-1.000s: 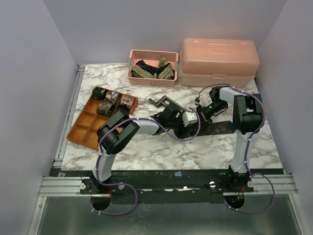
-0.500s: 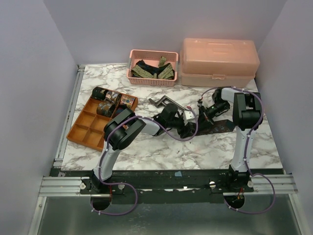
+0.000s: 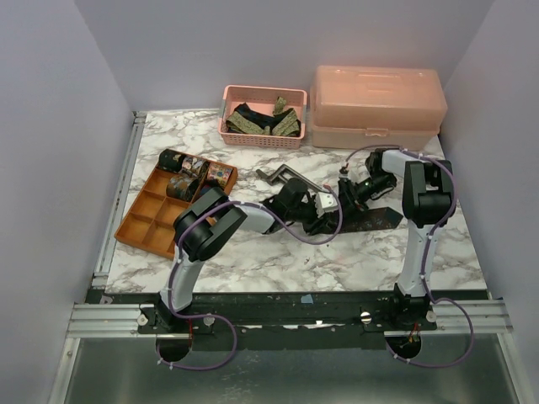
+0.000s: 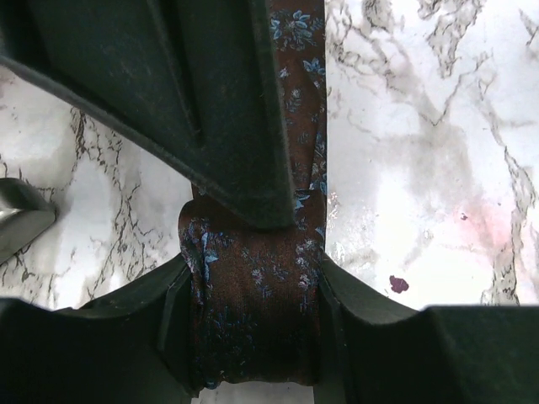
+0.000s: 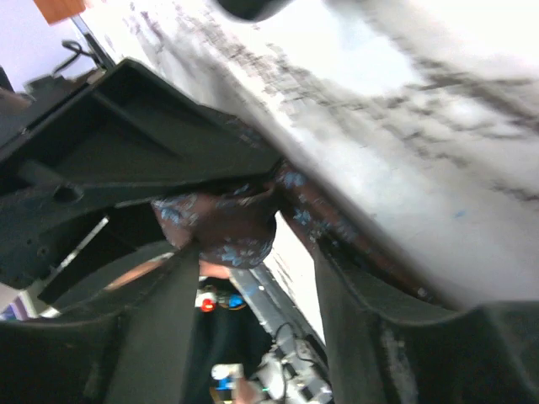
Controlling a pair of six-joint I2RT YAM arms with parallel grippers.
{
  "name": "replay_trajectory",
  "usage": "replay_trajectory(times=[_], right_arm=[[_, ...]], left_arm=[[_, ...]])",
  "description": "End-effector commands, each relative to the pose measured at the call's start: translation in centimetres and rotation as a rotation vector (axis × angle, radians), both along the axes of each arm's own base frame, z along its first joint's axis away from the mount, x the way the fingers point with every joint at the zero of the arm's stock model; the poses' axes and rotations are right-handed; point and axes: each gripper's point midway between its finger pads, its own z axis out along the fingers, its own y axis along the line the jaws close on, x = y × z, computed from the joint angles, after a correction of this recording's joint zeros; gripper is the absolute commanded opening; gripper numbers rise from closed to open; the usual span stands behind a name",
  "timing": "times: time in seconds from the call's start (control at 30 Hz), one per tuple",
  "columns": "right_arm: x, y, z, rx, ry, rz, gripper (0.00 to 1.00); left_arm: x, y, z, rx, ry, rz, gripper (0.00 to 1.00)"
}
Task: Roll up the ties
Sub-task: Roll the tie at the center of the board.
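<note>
A dark brown tie (image 4: 253, 328) with small blue flowers is partly rolled into a coil. My left gripper (image 4: 253, 282) is shut on that coil, a finger pressed against each side. The unrolled strip (image 4: 305, 101) runs away over the marble. From above, the left gripper (image 3: 324, 217) sits mid-table with the flat strip (image 3: 381, 219) trailing right. My right gripper (image 3: 347, 192) hovers just behind it. In the right wrist view the right gripper (image 5: 253, 269) stands open, the coil (image 5: 223, 227) just beyond its fingertips, touching neither.
An orange divided tray (image 3: 139, 223) at the left holds several rolled ties (image 3: 194, 168). A pink basket (image 3: 263, 137) with loose ties and a closed pink box (image 3: 375, 105) stand at the back. A grey metal crank bar (image 3: 282, 175) lies behind the left gripper.
My right gripper has opened and let go of the coil. My left gripper has closed in onto the coil's sides. Both wrists shifted slightly.
</note>
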Motion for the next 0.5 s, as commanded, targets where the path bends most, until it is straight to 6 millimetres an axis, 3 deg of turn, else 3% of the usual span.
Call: replay_trajectory(times=[0.0,0.07,0.17,0.33,0.4,0.47], right_arm=[[0.5,1.4,3.0,0.066,-0.098,-0.023,0.64],[0.5,2.4,3.7,0.091,-0.094,-0.027,0.66],[0.3,3.3,3.1,0.076,-0.09,-0.002,0.61],[-0.4,1.8,-0.7,-0.069,-0.05,0.048,0.46],[-0.1,0.8,-2.0,-0.131,-0.053,0.058,0.32],[0.2,0.2,-2.7,-0.161,-0.047,0.063,0.05]], left_arm=[[-1.6,4.0,-5.2,0.275,0.087,0.041,0.27],[-1.9,4.0,-5.3,0.296,0.082,0.033,0.28],[-2.0,3.7,-5.5,0.331,0.09,0.034,0.29],[-1.8,3.3,-5.2,0.334,0.1,0.047,0.3],[-1.9,3.1,-5.0,0.326,0.105,0.044,0.32],[-1.9,2.8,-4.7,0.312,0.108,0.04,0.36]])
